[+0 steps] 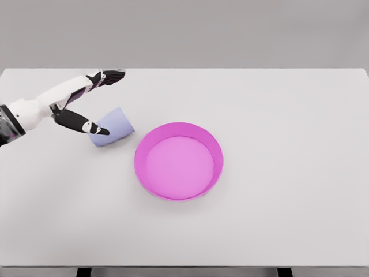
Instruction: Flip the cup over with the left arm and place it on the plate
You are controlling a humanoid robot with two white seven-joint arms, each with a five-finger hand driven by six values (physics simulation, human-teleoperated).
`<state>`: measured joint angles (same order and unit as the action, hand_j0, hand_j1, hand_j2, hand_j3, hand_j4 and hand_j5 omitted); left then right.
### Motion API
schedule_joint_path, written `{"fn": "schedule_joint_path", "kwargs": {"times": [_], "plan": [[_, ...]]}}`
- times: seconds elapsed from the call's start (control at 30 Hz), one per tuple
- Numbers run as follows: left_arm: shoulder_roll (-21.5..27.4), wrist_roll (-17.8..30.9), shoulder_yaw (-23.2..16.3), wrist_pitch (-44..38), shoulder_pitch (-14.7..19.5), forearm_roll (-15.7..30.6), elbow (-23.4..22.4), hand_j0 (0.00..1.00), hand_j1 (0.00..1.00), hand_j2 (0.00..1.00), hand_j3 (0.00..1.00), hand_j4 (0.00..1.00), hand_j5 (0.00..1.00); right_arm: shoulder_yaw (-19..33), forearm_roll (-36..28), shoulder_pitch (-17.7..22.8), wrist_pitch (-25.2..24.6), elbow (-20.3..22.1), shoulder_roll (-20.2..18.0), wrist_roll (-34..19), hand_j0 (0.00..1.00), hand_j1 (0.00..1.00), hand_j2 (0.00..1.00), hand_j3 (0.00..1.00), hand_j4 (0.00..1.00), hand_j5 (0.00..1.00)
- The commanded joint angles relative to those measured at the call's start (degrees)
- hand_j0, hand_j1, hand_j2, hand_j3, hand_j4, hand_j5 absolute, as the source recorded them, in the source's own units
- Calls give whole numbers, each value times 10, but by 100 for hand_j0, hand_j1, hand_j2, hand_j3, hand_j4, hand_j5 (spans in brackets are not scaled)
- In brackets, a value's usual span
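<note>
While spread, left robot hand (86,104) straddles the cup (113,127) near the plate (179,161).

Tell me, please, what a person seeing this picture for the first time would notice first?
The bright magenta plate near the table's middle catches the eye first; it holds nothing. Left of it, a pale lavender cup sits tilted on the white table. The left hand reaches in from the left, fingers spread, its thumb over the cup's left part.
</note>
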<state>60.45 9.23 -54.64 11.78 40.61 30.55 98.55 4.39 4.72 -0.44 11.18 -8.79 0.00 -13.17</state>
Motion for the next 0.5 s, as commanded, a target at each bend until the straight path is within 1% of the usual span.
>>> {"fn": "schedule_joint_path", "kwargs": {"times": [0.0, 0.03, 0.07, 0.1, 0.17, 0.2, 0.27, 0.33, 0.47], "plan": [[-16, 2, 3, -38, -1, -44, -4, 100, 100, 100, 100, 100, 100, 0, 0, 0, 0, 0, 0, 0, 100, 100, 100, 100, 100, 100], [-20, 2, 7, -45, -2, -78, 2, 100, 100, 100, 100, 100, 100, 0, 0, 0, 0, 0, 0, 0, 100, 100, 100, 100, 100, 100], [-31, 3, 7, -45, -2, -95, 2, 100, 100, 100, 100, 100, 100, 0, 0, 0, 1, 0, 0, 0, 100, 100, 100, 100, 100, 100], [-35, 3, 7, -45, -2, -99, 1, 100, 100, 100, 100, 100, 100, 0, 0, 0, 0, 0, 0, 0, 100, 100, 100, 100, 100, 100], [-34, 3, 24, -47, -3, -102, -2, 100, 100, 100, 100, 100, 100, 0, 0, 0, 0, 0, 0, 0, 100, 100, 100, 100, 100, 100], [-34, 3, 24, -52, -4, -103, -2, 100, 100, 100, 100, 100, 100, 0, 0, 0, 1, 0, 0, 0, 100, 100, 100, 100, 100, 100], [-39, 3, 26, -78, -18, -99, -9, 100, 100, 100, 100, 100, 100, 0, 0, 0, 0, 0, 0, 0, 100, 100, 100, 100, 100, 100], [-45, 3, 26, -83, -19, -92, -20, 100, 100, 100, 100, 100, 100, 0, 0, 0, 1, 0, 0, 0, 100, 100, 100, 100, 100, 100], [-86, 3, 25, -83, -22, -89, -58, 100, 100, 100, 100, 100, 100, 0, 0, 0, 1, 0, 0, 0, 100, 100, 100, 100, 100, 100]]}}
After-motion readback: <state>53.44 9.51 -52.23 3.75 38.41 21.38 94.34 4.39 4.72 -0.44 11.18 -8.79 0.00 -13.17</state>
